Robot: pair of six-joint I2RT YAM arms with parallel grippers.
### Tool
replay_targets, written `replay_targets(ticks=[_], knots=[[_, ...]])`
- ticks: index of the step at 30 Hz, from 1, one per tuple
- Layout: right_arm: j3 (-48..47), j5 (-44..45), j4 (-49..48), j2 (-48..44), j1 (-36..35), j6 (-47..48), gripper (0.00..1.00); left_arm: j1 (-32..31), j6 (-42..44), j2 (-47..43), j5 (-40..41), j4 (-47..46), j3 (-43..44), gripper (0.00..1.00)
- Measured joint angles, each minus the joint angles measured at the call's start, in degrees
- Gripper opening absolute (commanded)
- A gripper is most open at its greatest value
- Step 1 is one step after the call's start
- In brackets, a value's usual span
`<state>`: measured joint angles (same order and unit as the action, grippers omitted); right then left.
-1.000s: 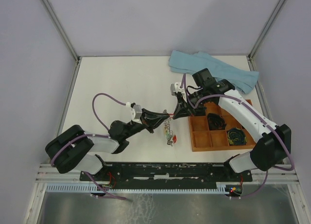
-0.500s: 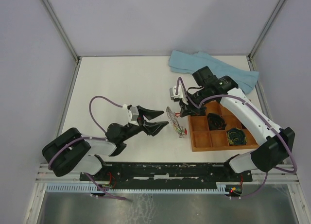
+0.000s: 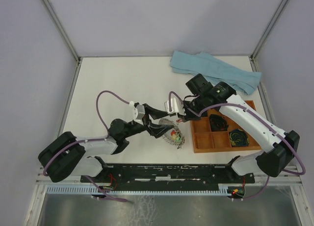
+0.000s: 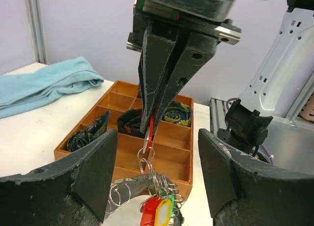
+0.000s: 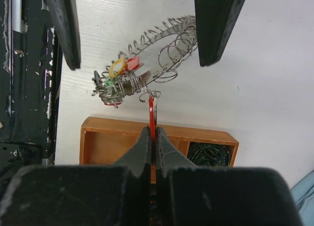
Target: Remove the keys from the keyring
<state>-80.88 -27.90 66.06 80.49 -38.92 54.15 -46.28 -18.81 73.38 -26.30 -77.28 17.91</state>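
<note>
Pinching a red key (image 5: 152,112) by its thin edge, the right hand (image 5: 153,137) is gripping it with both fingers pressed flat together, pointing down over the table (image 3: 117,84). The keyring (image 5: 156,32) is dangling from that key by a short chain of small loops. It is hanging tilted, just beside the left wall of the wooden tray (image 3: 201,140). Whether its lowest part is touching the table cannot be told. The other keys (image 5: 120,74), with yellow, red and green heads, are bunching together at the low side of the ring, tangled among the loops.

The left hand (image 3: 163,125) is standing wide open and reaching in from the left. One dark finger is sitting on each side of the keyring, and both are showing a gap to it. In the left wrist view its two pads are framing the hanging ring and the right hand's closed fingers above it.

Dark coiled bundles (image 3: 218,122) are lying in several compartments of the tray. A light blue cloth (image 3: 216,71) is lying crumpled at the far right of the table, well apart from both hands.
</note>
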Motion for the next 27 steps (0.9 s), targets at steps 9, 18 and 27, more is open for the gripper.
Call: replay_targets(ticks=[9, 18, 27], knots=[[1.1, 1.6, 0.0, -1.2, -1.2, 0.3, 0.01, 0.0, -4.7, 9.0, -3.5, -1.3, 4.2, 0.62], [1.1, 1.9, 0.0, -1.3, -1.6, 0.7, 0.01, 0.0, -7.6, 13.1, -4.4, -2.7, 7.1, 0.44], [1.1, 1.9, 0.0, -1.3, -1.9, 0.8, 0.01, 0.0, -7.8, 15.2, -5.9, -2.4, 8.8, 0.38]])
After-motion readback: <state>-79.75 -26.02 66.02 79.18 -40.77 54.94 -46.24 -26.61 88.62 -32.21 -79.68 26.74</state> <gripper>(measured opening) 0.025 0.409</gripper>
